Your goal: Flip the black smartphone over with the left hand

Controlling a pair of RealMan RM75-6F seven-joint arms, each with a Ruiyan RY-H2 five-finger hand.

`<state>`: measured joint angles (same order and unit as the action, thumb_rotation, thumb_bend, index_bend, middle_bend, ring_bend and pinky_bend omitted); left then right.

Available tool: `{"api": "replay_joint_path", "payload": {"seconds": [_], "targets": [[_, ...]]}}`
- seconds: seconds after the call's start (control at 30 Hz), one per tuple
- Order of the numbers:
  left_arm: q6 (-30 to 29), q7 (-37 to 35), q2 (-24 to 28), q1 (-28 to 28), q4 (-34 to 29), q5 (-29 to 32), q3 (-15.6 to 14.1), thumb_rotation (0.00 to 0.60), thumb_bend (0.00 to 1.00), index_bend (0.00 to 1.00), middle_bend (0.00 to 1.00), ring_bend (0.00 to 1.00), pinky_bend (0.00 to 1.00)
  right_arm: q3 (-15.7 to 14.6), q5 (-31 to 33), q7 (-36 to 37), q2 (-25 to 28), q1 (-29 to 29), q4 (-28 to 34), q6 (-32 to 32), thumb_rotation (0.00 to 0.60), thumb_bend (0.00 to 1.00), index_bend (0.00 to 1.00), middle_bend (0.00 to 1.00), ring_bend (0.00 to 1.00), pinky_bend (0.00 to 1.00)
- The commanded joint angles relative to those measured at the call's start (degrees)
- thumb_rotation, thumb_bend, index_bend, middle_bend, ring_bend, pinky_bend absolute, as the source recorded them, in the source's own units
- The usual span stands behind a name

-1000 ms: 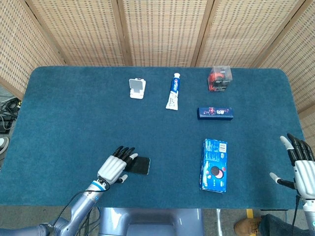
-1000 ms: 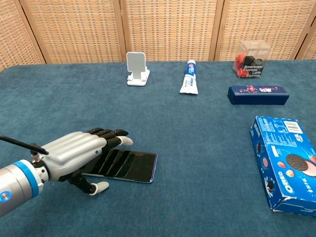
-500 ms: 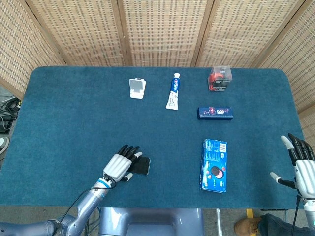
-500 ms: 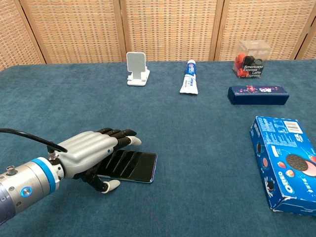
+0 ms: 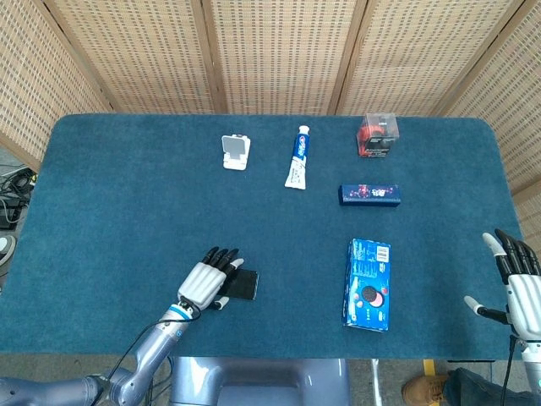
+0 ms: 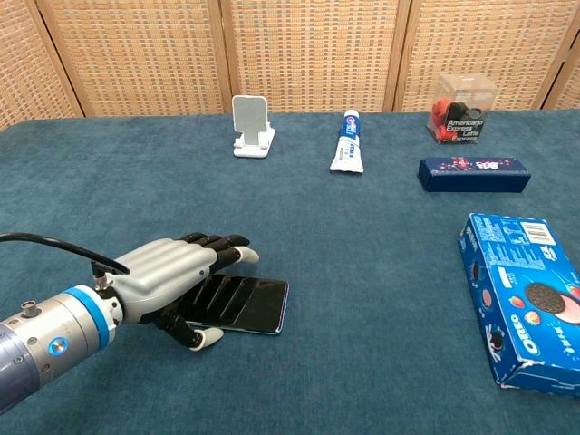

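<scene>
Black phone (image 6: 237,305) lies flat on the counter (image 6: 362,272), near edge, half under our left hand (image 6: 172,275); its fingers (image 6: 220,252) are spread, gripping nothing. We should hook the thumb under one long edge before rolling.

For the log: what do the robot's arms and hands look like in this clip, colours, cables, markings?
The left hand has a silver-grey shell, black fingers and pale fingertips. Its wrist carries a blue ring on a grey cylindrical forearm, with a thin black cable looping off it. The right hand looks alike: pale grey back, black fingers, light tips. No sleeves and no readable markings show.
</scene>
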<state>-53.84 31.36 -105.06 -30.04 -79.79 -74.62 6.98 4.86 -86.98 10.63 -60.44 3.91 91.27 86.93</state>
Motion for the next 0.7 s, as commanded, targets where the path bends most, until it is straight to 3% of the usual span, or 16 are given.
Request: {"api": "replay_joint_path", "payload": {"seconds": [0.03, 0.17, 0.4, 0.53, 0.7], "targets": [[-0.83, -0.95, -0.3, -0.19, 0.7, -0.61, -0.26, 0.6, 0.53, 0.16, 0.0, 0.0, 0.0, 0.03, 0.03, 0.05, 0.04, 0.11, 0.03, -0.18, 0.6, 0.0, 0.04, 0.0, 0.0, 0.0], [-1.19, -1.72, -0.27, -0.44, 0.91, -0.64, -0.49, 0.6, 0.63, 0.24, 0.0, 0.0, 0.0, -0.04, 0.01, 0.13, -0.03, 0.1, 0.0, -0.24, 0.6, 0.0, 0.04, 0.0, 0.0, 0.0], [-2.11, -2.75, 0.28, -0.75, 0.38, -1.11, -1.09, 0.6, 0.68, 0.39, 0.0, 0.0, 0.0, -0.1, -0.11, 0.18, -0.03, 0.11, 0.05, -0.24, 0.6, 0.0, 0.04, 0.0, 0.0, 0.0], [-2.32, -2.4, 0.23, -1.15, 0.52, -0.68, -0.99, 0.6, 0.75, 0.4, 0.0, 0.0, 0.0, -0.06, -0.06, 0.18, -0.02, 0.09, 0.05, -0.18, 0.6, 0.0, 0.04, 0.0, 0.0, 0.0], [-2.65, -1.27, 0.29, -1.97, 0.24, -0.13, -0.46, 0.6, 0.75, 0.4, 0.0, 0.0, 0.0, -0.06, 0.03, 0.22, 0.0, 0.11, 0.0, -0.29, 0.6, 0.0, 0.04, 0.0, 0.0, 0.0]]}}
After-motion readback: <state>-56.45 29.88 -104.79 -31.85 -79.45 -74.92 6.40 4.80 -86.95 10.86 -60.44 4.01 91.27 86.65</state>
